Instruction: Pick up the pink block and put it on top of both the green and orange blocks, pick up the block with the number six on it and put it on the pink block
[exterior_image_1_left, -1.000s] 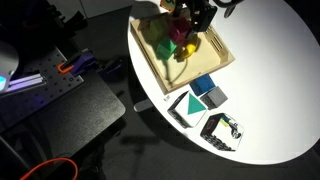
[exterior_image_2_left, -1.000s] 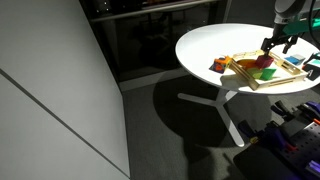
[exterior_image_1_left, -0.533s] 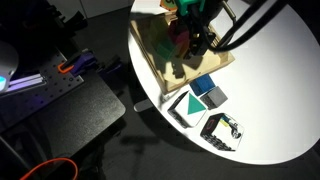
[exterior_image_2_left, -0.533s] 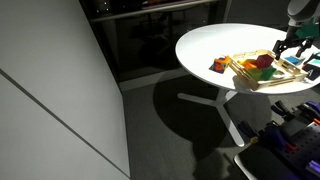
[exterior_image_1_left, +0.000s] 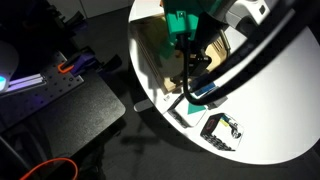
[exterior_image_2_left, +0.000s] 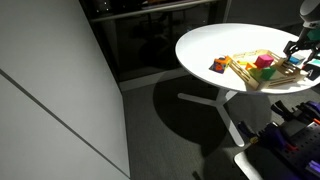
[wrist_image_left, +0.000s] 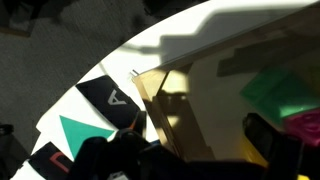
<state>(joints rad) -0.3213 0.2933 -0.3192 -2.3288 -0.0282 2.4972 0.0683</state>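
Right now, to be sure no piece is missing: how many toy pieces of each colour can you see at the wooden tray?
orange block: 1
yellow piece: 1
pink block: 1
green block: 1
Total: 4 that can be made out; the pictures are too small to rule out others.

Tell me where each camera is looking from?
An exterior view: high up, looking down at the white table; the arm hides much of the wooden tray.
An exterior view: far off across the dark floor, facing the whole table; jaws at the right edge.
Wrist view: on the arm, looking down at the tray corner and green block; dark jaws at the bottom.
Shared: table and tray.
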